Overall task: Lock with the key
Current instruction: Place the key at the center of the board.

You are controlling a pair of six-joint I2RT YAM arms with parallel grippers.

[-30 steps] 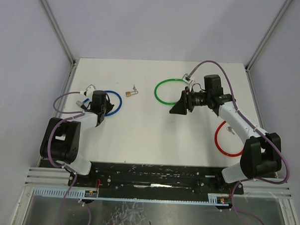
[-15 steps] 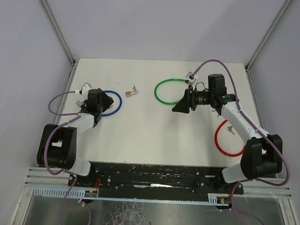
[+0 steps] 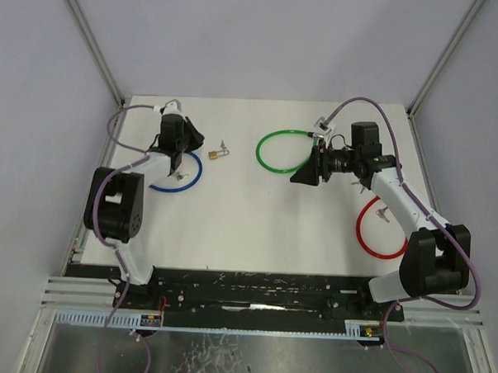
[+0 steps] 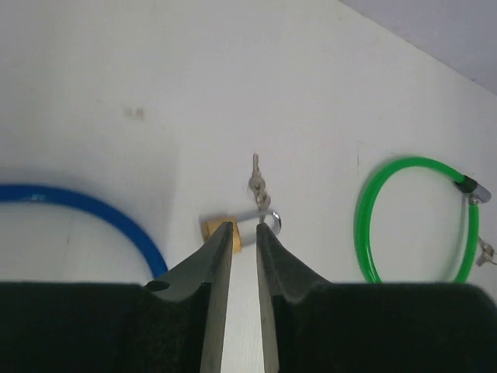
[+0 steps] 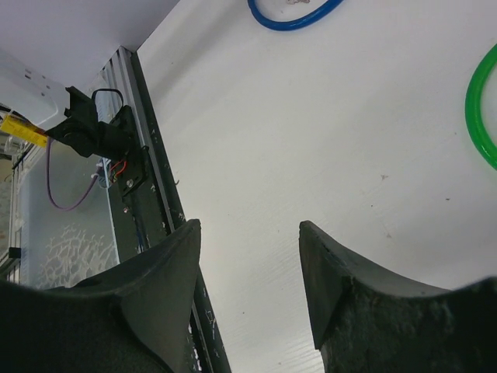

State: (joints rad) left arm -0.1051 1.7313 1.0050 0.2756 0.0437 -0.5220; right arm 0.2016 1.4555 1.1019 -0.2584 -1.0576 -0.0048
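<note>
A small brass padlock [image 3: 211, 155] lies on the white table with its shackle pointing right, and a key bunch [image 3: 224, 146] lies at the shackle. In the left wrist view the padlock [image 4: 233, 237] and its shackle sit just past my fingertips, with the keys [image 4: 256, 183] beyond. My left gripper [image 3: 190, 145] [image 4: 242, 228] is just left of the padlock, its jaws only narrowly apart and empty. My right gripper [image 3: 303, 174] [image 5: 248, 233] is partly open and empty, held above the table centre-right and pointing left.
A green ring [image 3: 282, 152] [image 4: 411, 221] with a metal fitting lies right of the padlock. A blue ring [image 3: 183, 179] [image 4: 85, 206] lies under the left arm, and a red ring [image 3: 378, 232] lies under the right arm. The table's metal front rail [image 5: 155, 194] shows in the right wrist view.
My left arm has swung away from me and to the right, from over the blue ring up to just beside the padlock. My right gripper has shifted slightly right.
</note>
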